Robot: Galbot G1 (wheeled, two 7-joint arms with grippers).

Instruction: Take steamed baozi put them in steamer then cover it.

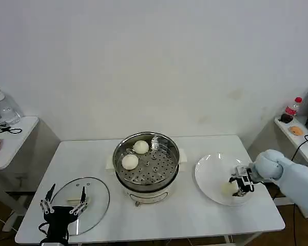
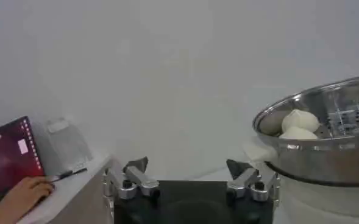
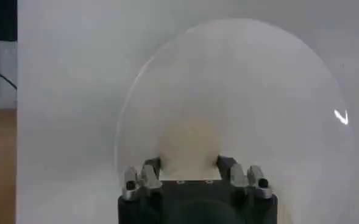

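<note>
Your right tool [image 1: 240,185] straddles a baozi [image 1: 229,188] on the plate [image 1: 210,174] near the tabletop's right edge, fingers closed on its sides; two sit in the central steamer [image 1: 167,169]. Left tool [image 1: 64,203] waits wide over the cover [image 1: 95,197].

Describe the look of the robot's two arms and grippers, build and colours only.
The left gripper has a black base block and slim silver-grey linkage fingers with dark pointed tips. The right gripper is the same black-and-silver build, its body black with metal knuckle joints. The right arm is clad in smooth pale blue-white shells with a rounded wrist joint.
</note>
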